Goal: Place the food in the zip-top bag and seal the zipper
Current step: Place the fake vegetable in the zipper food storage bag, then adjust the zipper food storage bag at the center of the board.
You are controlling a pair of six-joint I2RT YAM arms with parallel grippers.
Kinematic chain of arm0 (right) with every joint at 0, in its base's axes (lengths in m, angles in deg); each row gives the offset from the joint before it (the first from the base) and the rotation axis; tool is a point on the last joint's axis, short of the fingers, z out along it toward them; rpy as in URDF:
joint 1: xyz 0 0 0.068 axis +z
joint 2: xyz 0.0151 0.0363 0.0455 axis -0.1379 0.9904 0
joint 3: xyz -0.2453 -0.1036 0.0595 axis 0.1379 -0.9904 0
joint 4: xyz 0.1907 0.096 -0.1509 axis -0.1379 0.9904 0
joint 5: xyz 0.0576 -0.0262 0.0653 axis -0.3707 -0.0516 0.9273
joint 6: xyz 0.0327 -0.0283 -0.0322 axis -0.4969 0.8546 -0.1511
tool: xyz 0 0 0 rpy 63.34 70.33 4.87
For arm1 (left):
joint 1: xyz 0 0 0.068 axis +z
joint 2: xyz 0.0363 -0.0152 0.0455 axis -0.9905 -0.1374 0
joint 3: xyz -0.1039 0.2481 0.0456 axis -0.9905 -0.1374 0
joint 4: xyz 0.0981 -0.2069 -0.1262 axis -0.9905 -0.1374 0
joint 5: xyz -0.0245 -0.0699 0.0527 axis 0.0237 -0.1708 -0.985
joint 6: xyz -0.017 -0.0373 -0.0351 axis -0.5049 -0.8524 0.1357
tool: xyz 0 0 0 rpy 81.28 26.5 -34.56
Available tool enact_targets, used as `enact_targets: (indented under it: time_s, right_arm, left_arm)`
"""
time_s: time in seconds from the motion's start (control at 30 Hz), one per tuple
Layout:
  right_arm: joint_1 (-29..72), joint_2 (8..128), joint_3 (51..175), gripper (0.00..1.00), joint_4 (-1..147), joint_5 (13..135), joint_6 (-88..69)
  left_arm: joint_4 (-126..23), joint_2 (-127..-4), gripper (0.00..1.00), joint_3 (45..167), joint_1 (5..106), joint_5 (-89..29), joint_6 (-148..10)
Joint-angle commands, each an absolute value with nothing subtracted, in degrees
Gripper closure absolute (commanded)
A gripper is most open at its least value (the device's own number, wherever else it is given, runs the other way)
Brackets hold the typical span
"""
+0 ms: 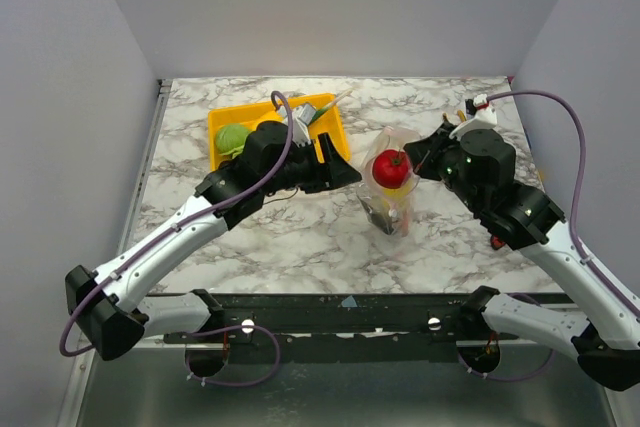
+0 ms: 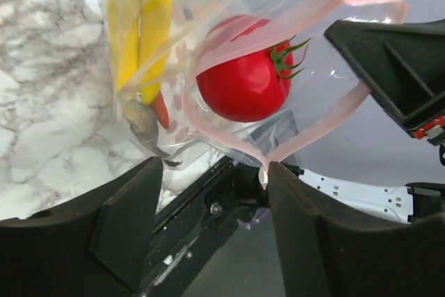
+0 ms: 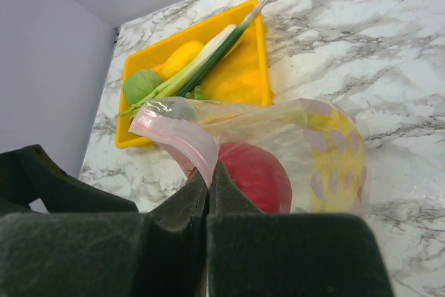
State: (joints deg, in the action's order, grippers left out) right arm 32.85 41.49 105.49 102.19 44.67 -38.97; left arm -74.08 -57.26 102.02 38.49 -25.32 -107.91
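Observation:
The clear zip-top bag (image 1: 392,202) stands on the marble, mouth up. It holds a red tomato (image 1: 390,167), a yellow banana (image 2: 142,39), an orange carrot (image 2: 160,109) and a grey fish (image 2: 142,122). My right gripper (image 3: 208,175) is shut on the pink zipper strip (image 3: 182,137) at the bag's right rim and holds it up. My left gripper (image 2: 215,186) is open just left of the bag; a fold of the zipper strip (image 2: 346,106) touches its right fingertip (image 2: 278,175). A green cabbage (image 1: 232,139) and leeks (image 3: 208,60) lie in the tray.
The yellow tray (image 1: 222,115) sits at the back left behind my left gripper (image 1: 340,172), and also holds a round yellow piece (image 3: 181,57). My right gripper (image 1: 425,159) reaches in from the right. Grey walls close the left, back and right sides.

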Motion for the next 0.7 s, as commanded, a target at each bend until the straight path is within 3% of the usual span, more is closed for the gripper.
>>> enact_targets:
  time_s: [0.0, 0.3, 0.67]
  right_arm:
    - [33.0, 42.2, 107.6, 1.0, 101.3, 45.8, -38.1]
    - [33.0, 41.0, 106.8, 0.99, 101.7, 46.0, -39.2]
    - [33.0, 41.1, 107.6, 0.99, 102.6, 46.2, -39.7]
  left_arm:
    - [-67.3, -59.8, 0.42, 99.4, 38.1, -16.9, -111.9]
    - [-66.2, -67.4, 0.68, 103.0, 37.9, -17.4, -110.1]
    - [-62.1, -72.4, 0.72, 103.0, 37.6, -19.3, -111.5]
